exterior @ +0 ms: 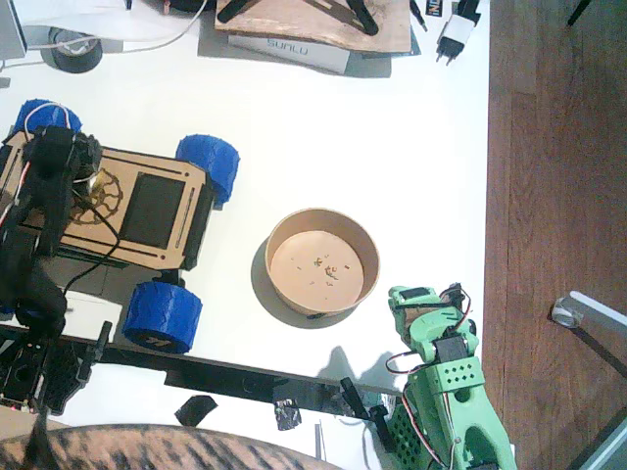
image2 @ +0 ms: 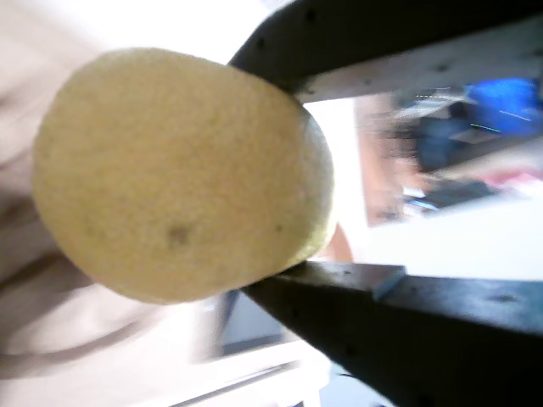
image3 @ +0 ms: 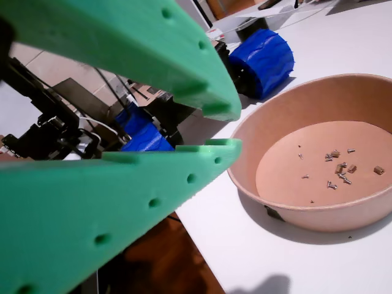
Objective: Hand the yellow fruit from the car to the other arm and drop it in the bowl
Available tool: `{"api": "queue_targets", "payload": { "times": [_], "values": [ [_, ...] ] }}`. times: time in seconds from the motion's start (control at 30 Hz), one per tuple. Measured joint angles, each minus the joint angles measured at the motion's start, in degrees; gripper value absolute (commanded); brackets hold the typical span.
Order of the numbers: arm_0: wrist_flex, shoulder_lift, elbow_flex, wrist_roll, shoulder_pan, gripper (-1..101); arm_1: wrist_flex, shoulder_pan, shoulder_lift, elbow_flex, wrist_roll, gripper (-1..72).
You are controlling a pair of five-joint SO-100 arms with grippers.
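Across the white surface (exterior: 411, 127) you see the car (exterior: 118, 211) at the left side, its light-wood chassis lying flat with a dark rectangular panel on top and chunky blue wheels at its corners. Your left arm (exterior: 34, 264), the black one, reaches over the car's left end, and its end effector (image2: 293, 182) sits above the gear emblem there. In a wrist view the two dark fingers (image2: 382, 331) are clamped on the yellow fruit (image2: 178, 174), one pressing its upper right side and one its lower right side, so the jaws stand about a fruit's width apart. From the fixed view you cannot make out the fruit itself under the black arm.

Your right arm (exterior: 446, 392), the green one, sits at the bottom right of the surface, well apart from the car. Its end effector (image3: 214, 128) holds nothing; in a wrist view the green fingers (image3: 153, 184) nearly meet at the tips, with only a thin gap between them.

Between the two arms stands the bowl (exterior: 277, 284), round and tan-brown, upright, just beside the green end effector. Its flat pale bottom carries only small specks (image3: 340, 168), which in a wrist view look like tiny screws and bits.
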Motion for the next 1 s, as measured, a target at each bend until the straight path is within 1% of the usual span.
{"api": "queue_targets", "payload": {
  "times": [0.1, 0.2, 0.37, 0.53, 0.6, 0.77, 0.83, 0.9, 1.0],
  "values": [
    [5.01, 9.14, 0.00, -3.34, 2.90, 0, 0.00, 0.00, 0.00, 0.00, -0.26, 0.0],
    [6.77, 17.49, 0.00, -6.77, 6.68, 0, -0.09, 0.00, 0.00, 0.00, -0.53, 0.0],
    [6.77, 28.56, 0.00, -9.84, 21.80, 0, -0.44, 0.00, 0.00, 0.00, -1.14, 0.0],
    [6.77, 30.23, 0.00, -21.71, 34.37, 0, -0.26, -0.62, 0.00, -3.87, -3.60, -0.1],
    [6.24, 30.23, 0.09, -27.51, 39.46, 0, 1.05, -1.49, 0.00, -6.42, -4.75, -0.1],
    [1.58, 30.23, 0.09, -40.52, 50.89, 0, 4.83, -4.57, 0.00, -13.62, -8.00, -0.1],
    [-1.85, 30.50, 1.67, -45.35, 54.93, 0, 5.89, -6.77, 0.00, -16.08, -9.76, -0.2],
    [-8.35, 31.46, 5.89, -48.78, 59.41, 0, 6.59, -8.53, 0.00, -18.72, -11.69, -0.2],
    [-23.20, 34.54, 16.08, -51.33, 66.71, 0, 6.94, -12.13, 0.09, -22.15, -15.12, -0.2]
  ]
}}
